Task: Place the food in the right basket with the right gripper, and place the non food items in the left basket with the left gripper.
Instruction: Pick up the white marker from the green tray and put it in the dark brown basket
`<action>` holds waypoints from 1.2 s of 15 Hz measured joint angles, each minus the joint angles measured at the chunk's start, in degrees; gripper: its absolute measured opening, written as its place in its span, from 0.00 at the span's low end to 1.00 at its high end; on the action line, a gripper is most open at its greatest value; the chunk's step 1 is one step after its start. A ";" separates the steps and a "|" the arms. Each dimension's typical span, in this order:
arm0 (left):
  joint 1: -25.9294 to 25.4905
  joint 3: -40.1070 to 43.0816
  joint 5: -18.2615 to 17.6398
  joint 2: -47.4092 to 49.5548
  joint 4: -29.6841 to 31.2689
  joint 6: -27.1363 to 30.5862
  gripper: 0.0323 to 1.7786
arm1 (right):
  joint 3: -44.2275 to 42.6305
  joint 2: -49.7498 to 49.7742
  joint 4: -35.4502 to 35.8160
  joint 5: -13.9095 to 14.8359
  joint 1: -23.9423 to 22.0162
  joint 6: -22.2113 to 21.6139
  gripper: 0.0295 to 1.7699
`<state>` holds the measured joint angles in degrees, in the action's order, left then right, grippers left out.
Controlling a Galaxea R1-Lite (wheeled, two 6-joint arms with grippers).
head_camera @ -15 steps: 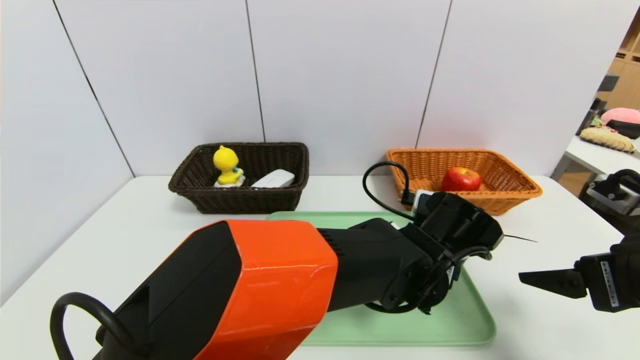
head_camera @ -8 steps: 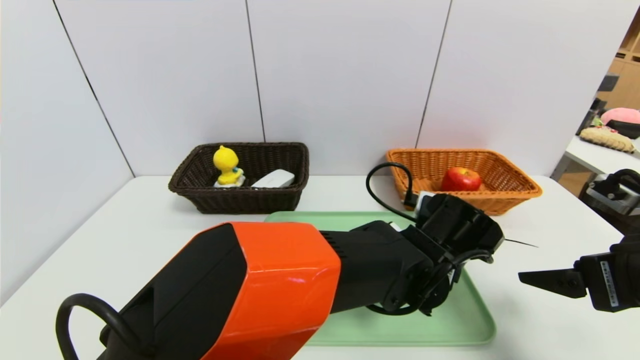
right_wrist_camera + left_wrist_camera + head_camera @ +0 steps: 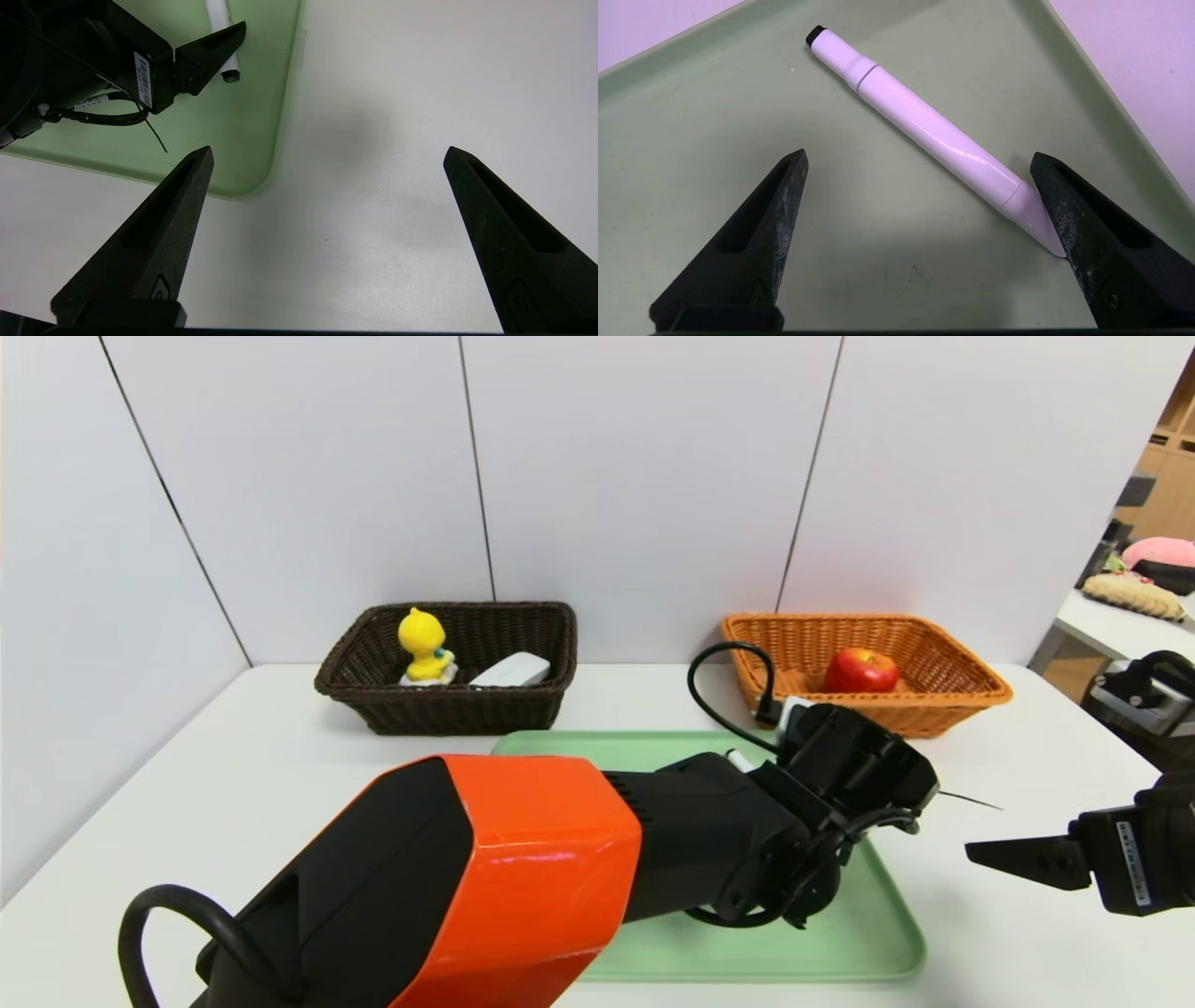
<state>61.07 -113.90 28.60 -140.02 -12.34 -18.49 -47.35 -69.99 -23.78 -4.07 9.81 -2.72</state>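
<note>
One white marker is lying aslant on the green tray, its tip touching one finger of the left gripper, whose fingers are standing apart; centring over the barrel is advisable. Right gripper, fingers apart, is idling beside the tray.

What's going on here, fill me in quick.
The robot is sorting items from a green tray into two baskets. Its left end effector hovers open over a white marker lying on the tray, not yet gripping it. The right end effector waits open above the bare table. A yellow duck toy sits in the brown basket; an apple in the orange basket.
</note>
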 joint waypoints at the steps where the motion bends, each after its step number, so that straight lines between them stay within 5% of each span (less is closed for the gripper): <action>1: 0.00 0.00 0.04 0.00 0.02 0.11 0.95 | -0.09 -0.02 0.02 -0.02 0.00 0.00 0.96; 6: 0.00 0.00 0.06 -0.55 0.02 0.24 0.95 | -0.26 -0.07 0.02 -0.02 0.02 0.02 0.96; 13: 0.02 0.00 0.12 -1.16 0.29 0.55 0.43 | -0.55 -0.02 0.00 -0.02 0.10 0.00 0.96; 14: 0.02 0.01 0.12 -1.22 0.27 0.63 0.33 | -0.63 0.00 0.00 0.00 0.10 0.02 0.96; 15: 0.00 0.04 0.11 -1.29 0.27 0.72 0.07 | -0.77 0.04 0.00 0.00 0.10 0.00 0.96; 18: 0.00 0.06 0.11 -1.35 0.13 0.72 0.08 | -0.96 0.11 0.00 0.00 0.10 0.02 0.96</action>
<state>61.07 -113.84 28.71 -141.37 -12.20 -17.77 -48.31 -69.88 -23.78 -4.07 9.91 -2.69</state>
